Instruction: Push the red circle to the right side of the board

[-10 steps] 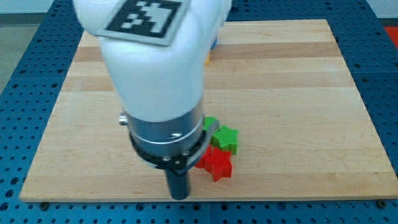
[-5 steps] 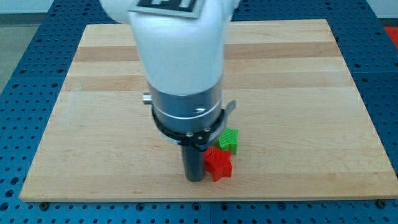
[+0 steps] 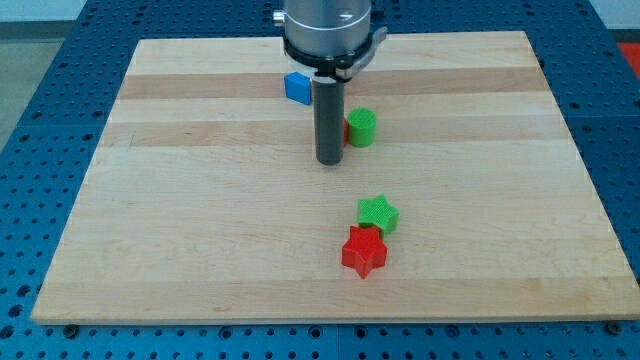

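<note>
My tip (image 3: 329, 160) rests on the wooden board (image 3: 180, 220), a little above the board's middle. A green circle block (image 3: 362, 127) stands just right of the rod. A thin red-orange sliver (image 3: 347, 130) shows between the rod and the green circle. It may be the red circle, but the rod hides most of it. My tip is below and left of both. A red star (image 3: 364, 251) and a green star (image 3: 377, 213) lie touching near the view's bottom, well below my tip.
A blue block (image 3: 296, 87) lies at the view's top, left of the rod and partly behind the arm's body (image 3: 328, 25). A blue perforated table surrounds the board.
The arm has moved from the bottom of the board up toward the top. My tip left the red star's left side and now stands beside the green circle. The stars have shifted slightly right.
</note>
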### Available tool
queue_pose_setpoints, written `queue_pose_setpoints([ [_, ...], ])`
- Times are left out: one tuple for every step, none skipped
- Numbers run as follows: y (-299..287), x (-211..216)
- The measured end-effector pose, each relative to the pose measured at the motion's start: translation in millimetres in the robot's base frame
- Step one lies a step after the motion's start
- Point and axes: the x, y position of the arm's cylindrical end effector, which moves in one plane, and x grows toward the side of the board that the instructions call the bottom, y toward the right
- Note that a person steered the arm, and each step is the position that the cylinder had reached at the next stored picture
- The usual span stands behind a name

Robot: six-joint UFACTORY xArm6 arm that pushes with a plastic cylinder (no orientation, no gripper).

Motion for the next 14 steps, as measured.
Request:
queue_pose_setpoints([
  [-25, 9],
  [-36, -26],
  [-9, -58],
  [20, -51],
  [45, -43],
  [68, -48],
  [81, -48],
  [66, -48],
  [43, -48],
  [16, -49],
  [-8, -42],
  [-15, -8],
  [-15, 16],
  [-2, 24],
])
